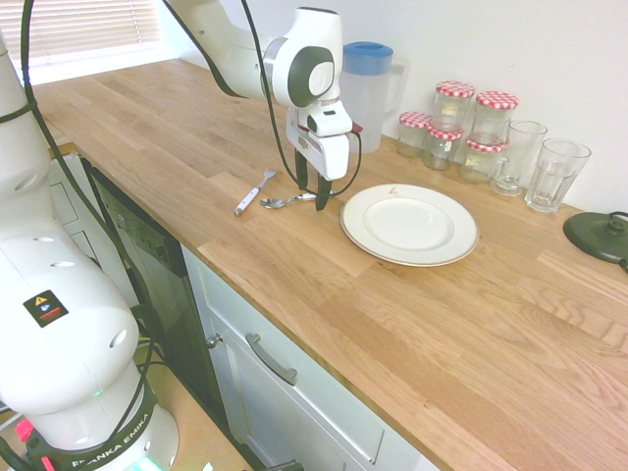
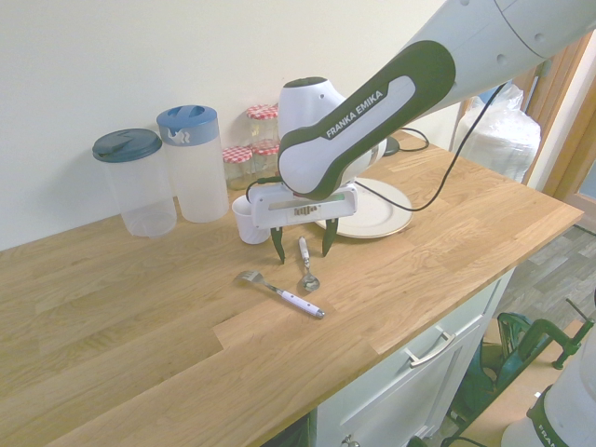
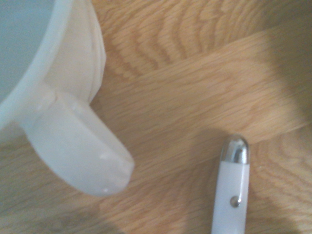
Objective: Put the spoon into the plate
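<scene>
- White-handled and metal-tined, the fork (image 1: 255, 193) lies furthest left in the first exterior view, on the wooden surface (image 1: 324, 294); it is close to the spoon but is not the piece wanted.
- Just right of it is the spoon (image 1: 274, 203), flat on the surface with its shiny bowl towards the fork. The second exterior view shows its white handle reaching in between the fingers. It should be light and stiff, hard to damage, though the smooth handle and polished neck may slip or turn if pinched off-centre. The handle's middle looks the best hold, squarely across its width, leaving the bowl free.
- Around the handle, the fingers (image 1: 312, 196) stand wide apart with nothing gripped, tips low near the wood. A white mug (image 2: 250, 222) is close beside them, so its handle could get knocked during the grasp.
- Behind the fingers rises the blue-lidded pitcher (image 1: 366, 98).
- Next comes the dinner plate (image 1: 410, 224), near the fingers and without the spoon. It is ceramic and likely brittle, so a low, gentle release would suit it.
- Further right stand glass jars (image 1: 444, 145) with red-checked lids, then two drinking glasses (image 1: 556, 175), well out of the way.
</scene>
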`<state>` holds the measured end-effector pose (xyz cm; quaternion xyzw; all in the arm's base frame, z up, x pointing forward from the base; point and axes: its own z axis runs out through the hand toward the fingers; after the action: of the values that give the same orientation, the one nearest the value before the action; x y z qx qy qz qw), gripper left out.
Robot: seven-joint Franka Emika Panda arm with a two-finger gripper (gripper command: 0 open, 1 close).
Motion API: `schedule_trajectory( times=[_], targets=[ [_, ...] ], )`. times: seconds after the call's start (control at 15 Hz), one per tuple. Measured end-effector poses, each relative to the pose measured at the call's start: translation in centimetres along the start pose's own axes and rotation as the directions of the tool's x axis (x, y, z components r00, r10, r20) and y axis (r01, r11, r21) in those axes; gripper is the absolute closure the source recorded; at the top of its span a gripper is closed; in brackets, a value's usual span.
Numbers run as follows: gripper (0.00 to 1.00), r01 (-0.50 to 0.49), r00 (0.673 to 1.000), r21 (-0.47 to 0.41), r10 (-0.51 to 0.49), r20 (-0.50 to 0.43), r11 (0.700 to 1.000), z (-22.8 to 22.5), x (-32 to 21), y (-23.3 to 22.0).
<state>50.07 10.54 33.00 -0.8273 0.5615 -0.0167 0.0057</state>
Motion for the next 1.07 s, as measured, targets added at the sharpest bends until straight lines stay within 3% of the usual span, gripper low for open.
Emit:
schedule_trajectory(
  times=[1.07],
  targets=[
    [1.00, -0.017, 1.000, 0.017, 0.017, -0.003, 1.000, 0.05, 0.96, -0.06]
  ],
)
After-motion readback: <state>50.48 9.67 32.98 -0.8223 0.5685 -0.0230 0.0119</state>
